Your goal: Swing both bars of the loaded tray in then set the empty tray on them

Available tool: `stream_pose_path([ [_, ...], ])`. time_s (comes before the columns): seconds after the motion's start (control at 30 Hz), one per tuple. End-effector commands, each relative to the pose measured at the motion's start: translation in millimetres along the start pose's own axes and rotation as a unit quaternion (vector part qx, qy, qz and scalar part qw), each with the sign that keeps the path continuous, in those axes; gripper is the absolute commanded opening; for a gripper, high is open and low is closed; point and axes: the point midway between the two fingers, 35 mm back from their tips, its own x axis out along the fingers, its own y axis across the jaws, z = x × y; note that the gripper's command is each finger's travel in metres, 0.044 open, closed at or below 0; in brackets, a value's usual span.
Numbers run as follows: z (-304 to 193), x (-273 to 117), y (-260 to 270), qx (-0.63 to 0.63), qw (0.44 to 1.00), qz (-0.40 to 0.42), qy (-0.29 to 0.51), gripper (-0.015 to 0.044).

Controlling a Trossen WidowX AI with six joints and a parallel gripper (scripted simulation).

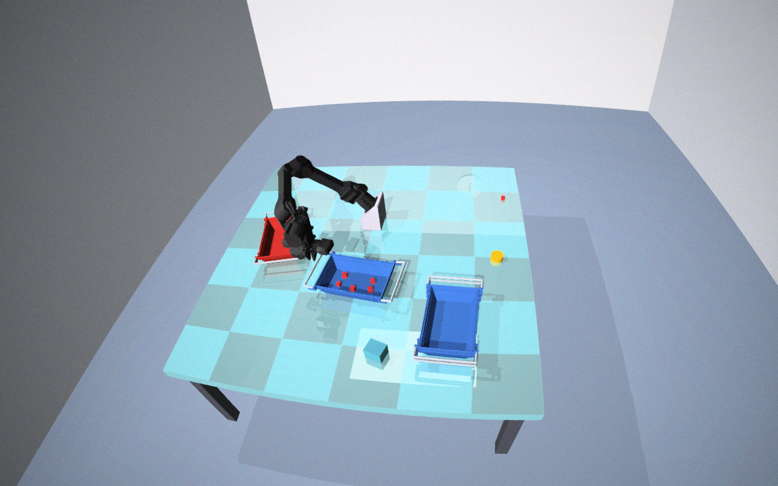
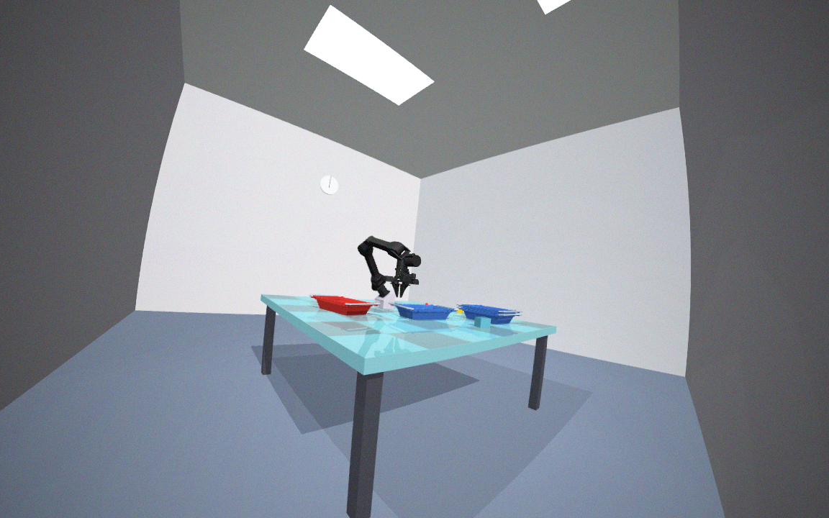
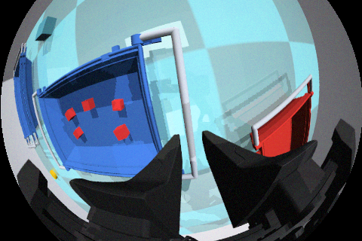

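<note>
The loaded blue tray holds several red blocks. Its left wire bar and its right wire bar are swung out past its ends. The empty blue tray stands apart to the right in the top view, turned crosswise. My gripper points down just above the left bar, with a narrow gap between its fingertips and nothing held. The bar runs below the tips; whether it reaches between them is unclear.
A red tray stands close beside the arm, partly hidden by it. A teal cube is near the empty tray. A yellow cylinder and a small red block lie farther right.
</note>
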Motion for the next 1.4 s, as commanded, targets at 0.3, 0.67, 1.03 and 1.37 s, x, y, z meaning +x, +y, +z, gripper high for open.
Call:
stream_pose_path([
  [0.3,1,23,-2,-0.019,1.0,0.005,0.009,0.0084],
  [0.67,-1,64,-2,-0.019,1.0,0.003,0.009,0.0084],
  [1.03,-1,52,5,-0.019,1.0,0.004,0.009,0.0084],
  [1.37,-2,30,26,-0.019,1.0,0.004,0.009,0.0084],
])
